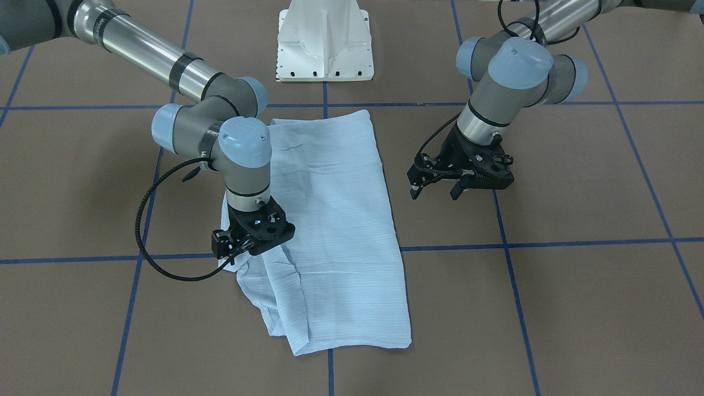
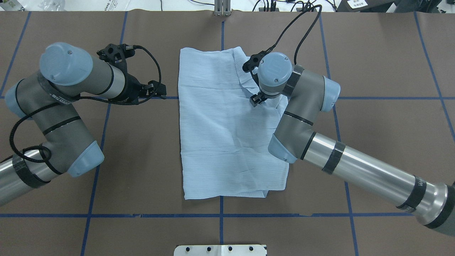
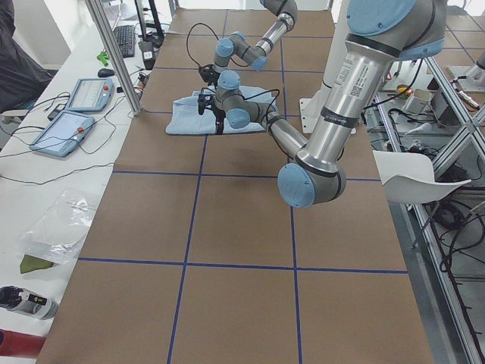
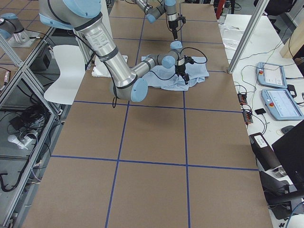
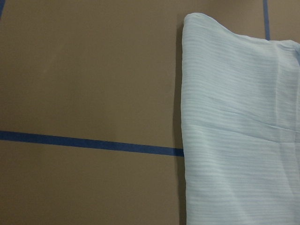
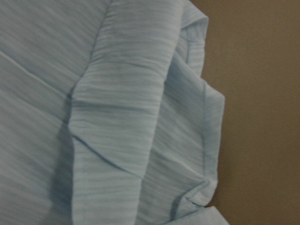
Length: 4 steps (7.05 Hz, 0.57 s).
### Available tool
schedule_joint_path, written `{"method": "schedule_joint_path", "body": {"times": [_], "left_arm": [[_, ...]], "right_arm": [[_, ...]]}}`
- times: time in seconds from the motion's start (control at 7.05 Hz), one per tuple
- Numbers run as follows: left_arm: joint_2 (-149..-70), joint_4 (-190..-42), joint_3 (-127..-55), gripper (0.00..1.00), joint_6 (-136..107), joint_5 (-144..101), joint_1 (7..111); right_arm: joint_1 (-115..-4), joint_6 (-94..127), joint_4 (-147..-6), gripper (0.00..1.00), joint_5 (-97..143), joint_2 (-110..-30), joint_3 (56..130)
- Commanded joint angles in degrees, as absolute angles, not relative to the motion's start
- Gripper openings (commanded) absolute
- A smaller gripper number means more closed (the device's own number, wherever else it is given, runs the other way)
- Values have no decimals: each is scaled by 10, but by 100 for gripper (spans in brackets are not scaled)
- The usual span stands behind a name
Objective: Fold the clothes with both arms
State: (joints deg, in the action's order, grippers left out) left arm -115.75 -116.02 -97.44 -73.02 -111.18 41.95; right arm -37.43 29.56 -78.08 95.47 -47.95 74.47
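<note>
- The shirt [image 1: 341,220] is laid folded on the table [image 1: 577,181], near the white pedestal [image 1: 324,44].
- The left gripper [image 1: 435,192] is held beside it, fingers spread.
- The right gripper [image 1: 234,254] is hung over its rumpled edge; the finger state cannot be told.

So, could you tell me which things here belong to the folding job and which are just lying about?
Part of the job:
shirt
left arm
right arm

Just lying about:
white base
tablets
keyboard
plastic bag
</note>
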Motion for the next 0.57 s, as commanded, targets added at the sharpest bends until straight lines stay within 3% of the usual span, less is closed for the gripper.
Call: {"method": "schedule_joint_path", "body": {"times": [0.0,0.43], "left_arm": [[-1160,-1160,-967,100,-730,-1111,419],[-1161,-1161,-968,100,-729,-1112,419]], "right_arm": [[-431,264,-780,100,995,-501,744],[-469,242,-779,100,1053,-507,762]]}}
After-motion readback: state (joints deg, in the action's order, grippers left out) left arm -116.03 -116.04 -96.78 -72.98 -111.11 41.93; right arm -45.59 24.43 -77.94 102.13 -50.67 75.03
